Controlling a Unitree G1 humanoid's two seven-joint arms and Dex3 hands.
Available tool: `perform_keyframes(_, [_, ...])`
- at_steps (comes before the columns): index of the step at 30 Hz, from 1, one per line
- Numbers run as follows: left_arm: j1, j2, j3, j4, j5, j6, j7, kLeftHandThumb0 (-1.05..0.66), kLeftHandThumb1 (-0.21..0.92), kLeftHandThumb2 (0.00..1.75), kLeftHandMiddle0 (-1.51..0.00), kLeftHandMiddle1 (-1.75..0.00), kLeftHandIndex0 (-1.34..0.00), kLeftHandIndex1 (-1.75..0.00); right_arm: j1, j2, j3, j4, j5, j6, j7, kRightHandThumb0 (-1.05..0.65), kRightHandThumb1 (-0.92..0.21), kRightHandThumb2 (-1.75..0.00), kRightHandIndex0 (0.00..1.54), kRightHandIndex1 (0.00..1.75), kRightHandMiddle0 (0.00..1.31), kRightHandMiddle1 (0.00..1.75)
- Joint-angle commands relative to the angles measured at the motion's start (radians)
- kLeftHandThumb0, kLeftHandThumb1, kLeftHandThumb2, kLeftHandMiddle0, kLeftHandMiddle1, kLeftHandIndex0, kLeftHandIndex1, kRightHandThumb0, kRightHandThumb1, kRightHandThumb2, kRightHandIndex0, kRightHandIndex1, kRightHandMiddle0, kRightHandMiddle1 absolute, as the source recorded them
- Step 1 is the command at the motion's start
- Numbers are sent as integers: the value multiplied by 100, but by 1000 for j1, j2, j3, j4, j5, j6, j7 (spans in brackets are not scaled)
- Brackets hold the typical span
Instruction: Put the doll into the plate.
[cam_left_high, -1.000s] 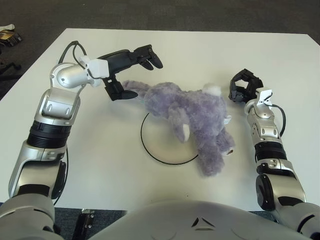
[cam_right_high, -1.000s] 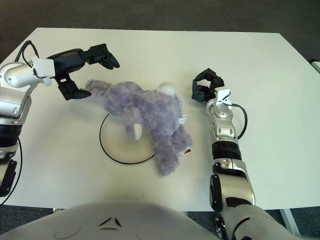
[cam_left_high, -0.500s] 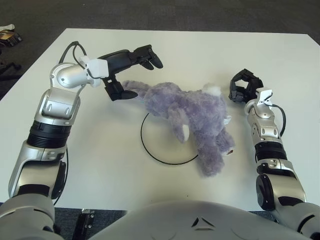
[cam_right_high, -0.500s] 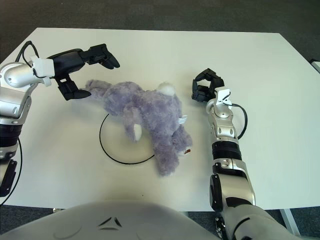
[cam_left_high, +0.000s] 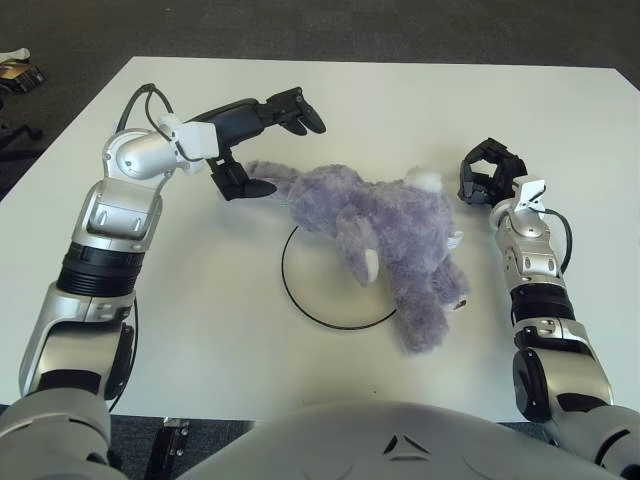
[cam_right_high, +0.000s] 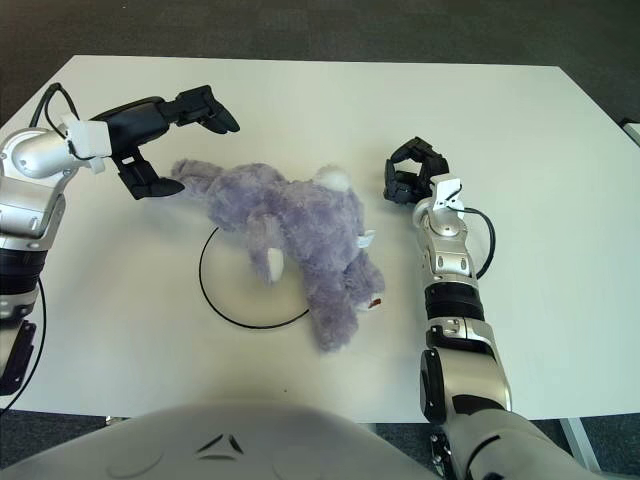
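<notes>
Across the right half of the flat white plate with a thin black rim (cam_left_high: 300, 290) lies the fluffy purple plush doll (cam_left_high: 385, 235), and this relation decides the coming move. Its long axis runs diagonally, from one thin limb at the upper left of the plate down to a thick end beyond the plate's lower right rim. So only a part of the doll covers the plate, and the rest hangs over onto the white table (cam_left_high: 200, 330); the left half of the plate is bare.

Just up-left of the plate, the left hand (cam_left_high: 255, 150) is the nearer one to the doll's thin limb. Its dark fingers (cam_left_high: 295, 110) are spread apart; the lower one seems to touch the limb's tip, but nothing is grasped. The forearm comes up steeply from the lower left.

Well to the right of the plate, past the doll, the right hand (cam_left_high: 487, 172) shows with curled fingers, holding nothing.
</notes>
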Motion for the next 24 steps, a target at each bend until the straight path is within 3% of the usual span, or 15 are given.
perform_keyframes(1, [21,-11,4,7,18,-14,32,-45,15,123,-7,-100,0,-113,54,-11,16,15,-46,-15,-21,-47,-37,-126,133,175,57,175])
perform_keyframes(4, [28,-21,7,11,35,-33,62,-45,15,123,-8,-101,0,-113,75,-7,30,-30,-78,-40,-46,-47,-36,-126,131,175,58,175])
perform_keyframes(9, [48,-46,10,35,126,-114,175,-48,16,122,-10,-102,0,-114,143,-2,61,-222,-137,-19,-72,-47,-34,-129,127,175,59,175])
perform_keyframes(16, [68,-53,1,40,217,-149,262,-51,15,120,-12,-101,0,-112,178,15,75,-386,-151,77,-68,-47,-35,-128,123,175,59,175])
perform_keyframes(24, [84,-58,-10,50,340,-200,366,-61,23,112,-29,-109,0,-106,207,25,87,-514,-158,156,-61,-47,-35,-128,118,175,59,175])
